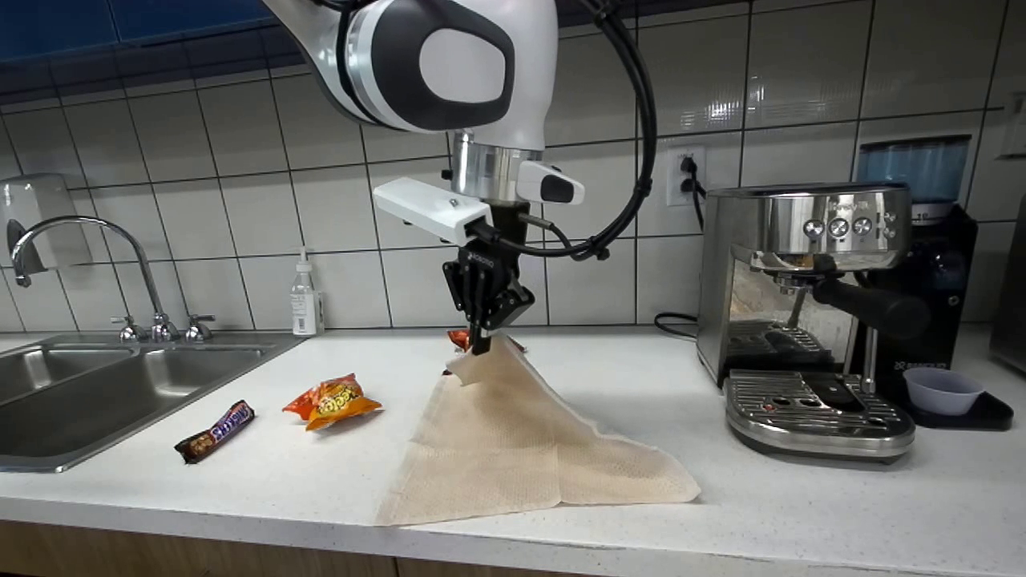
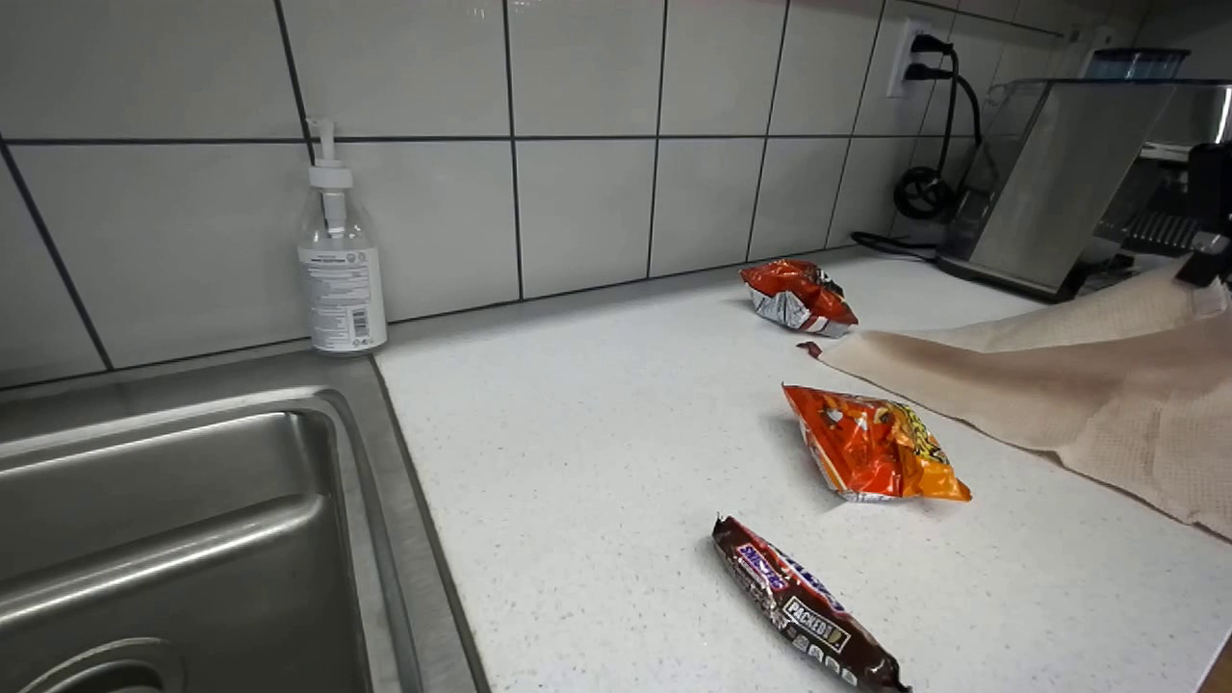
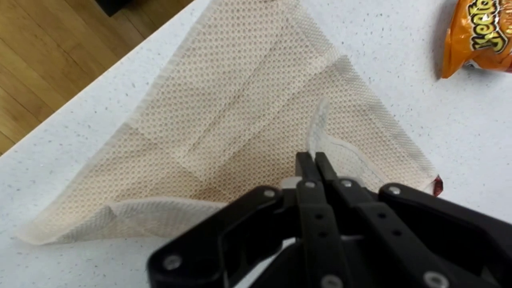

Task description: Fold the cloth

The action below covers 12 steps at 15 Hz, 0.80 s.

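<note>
Cloth (image 1: 505, 449) looks mid-fold: the jaws pinch a lifted edge, which should next be laid across the rest.

A pump bottle (image 2: 344, 294) stands by the sink (image 2: 412, 539) at a back corner of the worktop (image 2: 577, 452), with a red packet (image 2: 801, 292) and an espresso machine (image 1: 769, 296) near its back edge, and a Snickers bar (image 2: 807, 606) toward its front edge near an orange packet (image 2: 876, 448).

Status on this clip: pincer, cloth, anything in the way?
Pincer shut on cloth. Held part raised, rest draping onto counter; fold unfinished. Small dark-red piece at cloth's edge, possibly in the way; orange packet lies apart.
</note>
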Each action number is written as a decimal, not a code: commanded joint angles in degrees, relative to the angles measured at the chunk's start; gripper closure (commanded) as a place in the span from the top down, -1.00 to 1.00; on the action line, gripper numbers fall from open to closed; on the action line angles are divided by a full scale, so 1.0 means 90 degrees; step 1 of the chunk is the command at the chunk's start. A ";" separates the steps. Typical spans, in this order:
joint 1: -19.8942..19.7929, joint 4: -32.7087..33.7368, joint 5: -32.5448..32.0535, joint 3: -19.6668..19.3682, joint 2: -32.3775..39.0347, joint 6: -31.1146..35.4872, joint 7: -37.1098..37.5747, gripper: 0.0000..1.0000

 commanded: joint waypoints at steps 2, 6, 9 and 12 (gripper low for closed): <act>0.0093 -0.0484 -0.0221 -0.0084 -0.0573 -0.0071 0.0045 -0.98; 0.0084 -0.0749 -0.0377 -0.0099 -0.0767 -0.0037 0.0039 -0.98; 0.0091 -0.0909 -0.0470 -0.0093 -0.0886 -0.0017 0.0040 -0.98; 0.0101 -0.1126 -0.0603 -0.0068 -0.1002 0.0068 0.0037 -0.98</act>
